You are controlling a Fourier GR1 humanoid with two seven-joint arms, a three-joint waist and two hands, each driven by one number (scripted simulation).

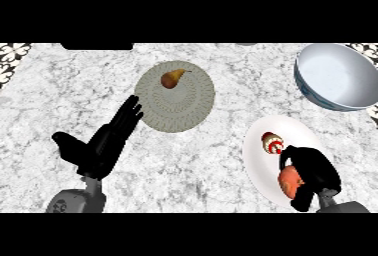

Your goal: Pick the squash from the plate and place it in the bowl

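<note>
An orange squash (289, 181) lies on the white plate (258, 165) at the lower right. My right hand (317, 170) is over that plate with its fingers and thumb curled round the squash, hiding the squash's right side. The blue-rimmed white bowl (336, 75) stands at the upper right, well beyond the plate. My left hand (103, 142) rests open at the left with its fingers pointing up, holding nothing.
A small red-and-white item (272, 142) sits on the white plate just beyond my right hand. A grey patterned plate (181, 107) in the middle carries a brownish pear-shaped fruit (172, 78). A dark object (96, 46) lies at the far edge.
</note>
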